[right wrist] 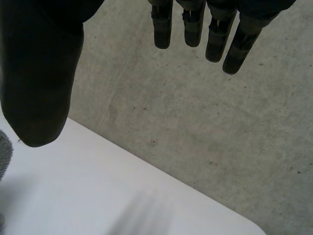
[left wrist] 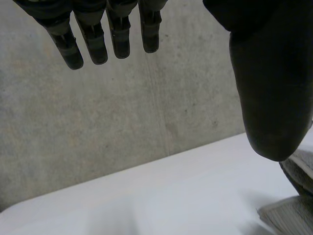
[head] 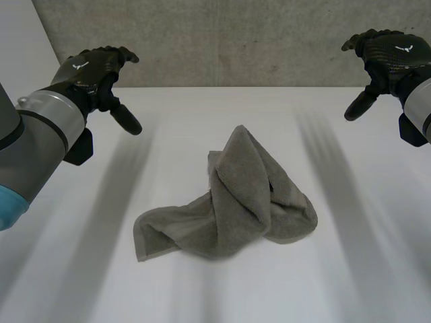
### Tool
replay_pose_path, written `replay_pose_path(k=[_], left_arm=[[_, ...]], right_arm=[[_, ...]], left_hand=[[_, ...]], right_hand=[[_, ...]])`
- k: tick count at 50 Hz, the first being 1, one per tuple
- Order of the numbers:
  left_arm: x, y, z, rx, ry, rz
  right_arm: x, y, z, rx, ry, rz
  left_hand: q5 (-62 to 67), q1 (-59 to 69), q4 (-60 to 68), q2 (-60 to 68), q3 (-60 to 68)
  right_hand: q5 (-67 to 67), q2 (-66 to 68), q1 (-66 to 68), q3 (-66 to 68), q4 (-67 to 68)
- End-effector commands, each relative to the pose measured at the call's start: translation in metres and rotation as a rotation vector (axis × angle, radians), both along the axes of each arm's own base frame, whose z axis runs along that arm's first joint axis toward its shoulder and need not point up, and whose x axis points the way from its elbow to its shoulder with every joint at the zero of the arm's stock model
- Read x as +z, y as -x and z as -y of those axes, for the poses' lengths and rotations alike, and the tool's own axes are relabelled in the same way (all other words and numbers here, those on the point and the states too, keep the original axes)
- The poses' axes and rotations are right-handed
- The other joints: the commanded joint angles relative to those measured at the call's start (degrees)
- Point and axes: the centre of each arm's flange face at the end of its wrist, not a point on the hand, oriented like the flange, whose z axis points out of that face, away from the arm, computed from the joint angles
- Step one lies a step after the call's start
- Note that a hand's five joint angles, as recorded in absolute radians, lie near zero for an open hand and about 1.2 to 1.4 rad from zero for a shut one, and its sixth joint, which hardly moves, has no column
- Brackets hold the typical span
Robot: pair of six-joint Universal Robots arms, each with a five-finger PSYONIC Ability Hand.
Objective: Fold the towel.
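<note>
A grey towel lies crumpled in a heap on the middle of the white table, with one flat corner spread toward the front left. My left hand hovers high at the far left, well apart from the towel, fingers straight and thumb spread, holding nothing. My right hand hovers high at the far right, likewise open and empty, its fingers straight. A bit of the towel shows past the left thumb, and an edge of the towel beside the right thumb.
A grey concrete wall rises behind the table's far edge. Bare white tabletop surrounds the towel on all sides.
</note>
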Motion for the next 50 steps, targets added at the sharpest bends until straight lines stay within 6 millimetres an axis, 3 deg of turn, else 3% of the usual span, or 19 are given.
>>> replay_pose_path(k=[1,18,26,33,38,41,43,45,50], left_arm=[[-0.007,0.000,0.002,0.003,-0.037,0.018],[-0.008,0.001,0.001,0.002,-0.040,0.019],[-0.019,0.004,0.004,-0.009,-0.062,0.028],[-0.051,0.014,0.011,-0.025,-0.128,0.039],[-0.085,0.034,0.015,-0.061,-0.166,0.011],[-0.093,0.040,0.015,-0.073,-0.177,-0.005],[-0.111,0.051,0.017,-0.089,-0.213,-0.038],[-0.119,0.057,0.017,-0.104,-0.231,-0.048],[-0.145,0.077,0.014,-0.164,-0.292,-0.065]], right_arm=[[-0.002,0.000,0.000,-0.003,-0.010,-0.003],[-0.001,-0.001,-0.001,0.003,-0.007,-0.002],[-0.005,-0.003,-0.001,0.021,-0.009,-0.013],[-0.014,-0.013,-0.003,0.145,-0.008,-0.048],[-0.033,-0.027,-0.006,0.302,-0.016,-0.131],[-0.046,-0.045,-0.010,0.419,0.006,-0.190],[-0.051,-0.055,-0.009,0.467,0.028,-0.215],[-0.062,-0.072,-0.004,0.537,0.053,-0.247],[-0.081,-0.092,0.009,0.585,0.056,-0.255]], left_hand=[[-3.1,-5.8,-2.9,-3.5,-2.5],[-3.1,-5.8,-2.9,-3.5,-2.5],[-3.1,-5.8,-2.9,-3.5,-2.5],[-3.1,-5.8,-2.9,-3.5,-2.5],[-3.1,-5.8,-2.9,-3.5,-2.5],[-3.1,-5.8,-2.9,-3.5,-2.5],[-3.1,-5.8,-2.9,-3.5,-2.5],[-3.0,-5.7,-2.9,-3.5,-2.5],[-2.7,-5.4,-2.9,-3.1,-2.5]], right_hand=[[-3.6,-4.6,-3.8,-0.4,-3.4],[-3.6,-4.6,-3.8,-0.4,-3.4],[-3.6,-4.6,-3.8,-0.4,-3.4],[-3.6,-4.6,-3.8,-0.4,-3.4],[-3.6,-4.6,-3.8,-0.4,-3.4],[-3.6,-4.6,-3.8,-0.4,-3.4],[-3.6,-4.6,-3.8,-0.4,-3.4],[-3.6,-4.6,-3.8,-0.4,-3.4],[-3.6,-4.6,-3.8,-0.4,-3.4]])
